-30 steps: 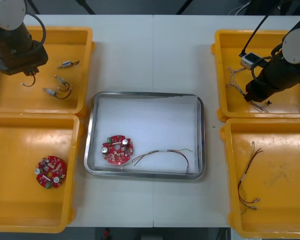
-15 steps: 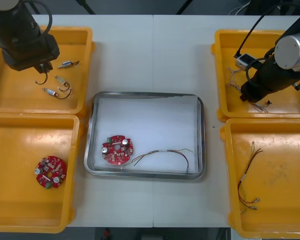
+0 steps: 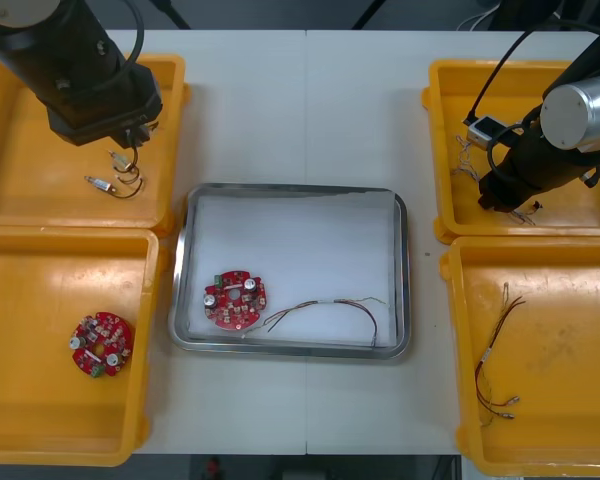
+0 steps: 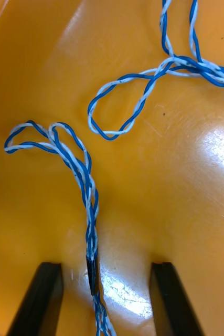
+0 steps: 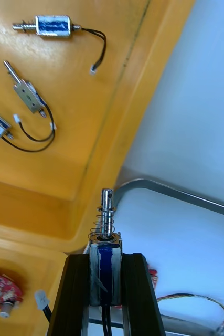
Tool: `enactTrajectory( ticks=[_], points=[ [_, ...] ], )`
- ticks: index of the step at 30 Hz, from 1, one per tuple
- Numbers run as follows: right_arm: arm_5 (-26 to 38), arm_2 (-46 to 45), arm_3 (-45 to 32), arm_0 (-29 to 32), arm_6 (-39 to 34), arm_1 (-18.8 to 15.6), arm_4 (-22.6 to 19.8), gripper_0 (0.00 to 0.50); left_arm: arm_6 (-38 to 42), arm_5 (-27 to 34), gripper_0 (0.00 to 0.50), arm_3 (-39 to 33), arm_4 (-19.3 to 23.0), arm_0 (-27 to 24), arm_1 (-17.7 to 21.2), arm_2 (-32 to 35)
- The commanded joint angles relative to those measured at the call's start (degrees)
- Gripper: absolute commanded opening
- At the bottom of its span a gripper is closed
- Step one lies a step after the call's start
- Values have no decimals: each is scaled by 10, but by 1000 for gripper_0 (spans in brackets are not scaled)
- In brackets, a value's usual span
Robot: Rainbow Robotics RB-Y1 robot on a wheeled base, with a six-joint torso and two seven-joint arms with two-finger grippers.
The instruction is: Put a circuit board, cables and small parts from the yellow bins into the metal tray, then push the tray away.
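Left gripper (image 5: 106, 258) is clamped on a small metal part (image 5: 107, 210), whose sprung pin sticks out past the fingertips. Change over the last second: the arm has carried this part from the middle of the back left bin (image 3: 20, 190) across to the wall on the tray's side. The corner of the tray (image 3: 404, 270) now lies just ahead of the fingers, not yet under them. Three loose parts (image 5: 43, 25) stay on the bin floor, well beyond the fingertips and off to one side. Already in the tray are a circuit board (image 3: 235, 298) and a thin cable (image 3: 330, 305), both unmoved. Right gripper (image 4: 104, 283) has edged slightly within the back right bin (image 4: 169, 173). Its fingers stand apart on either side of a blue and white cable (image 4: 88, 210), which runs between them ungripped. Judgement: the part is mid-transfer and should be released once it is over the tray. The right gripper looks set to close on its cable. The tray push is still to do.
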Motion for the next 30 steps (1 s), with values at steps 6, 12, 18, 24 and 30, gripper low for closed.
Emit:
enactTrajectory(
  ticks=[6,12,18,24,30],
  points=[
    [-8,17,-4,14,19,5,6,0,102,36,0,-131,-96,66,-34,40],
    [-7,15,-18,12,32,-6,17,0,111,41,0,-143,-157,94,-81,40],
    [27,-1,-93,12,43,-42,46,0,115,42,0,-143,-209,120,-137,38],
    [107,-66,-134,12,62,-67,7,0,119,37,0,-141,-276,137,-165,-10],
    [202,-134,-181,12,76,-78,-29,0,124,12,0,-128,-312,153,-184,-31]
  ],
)
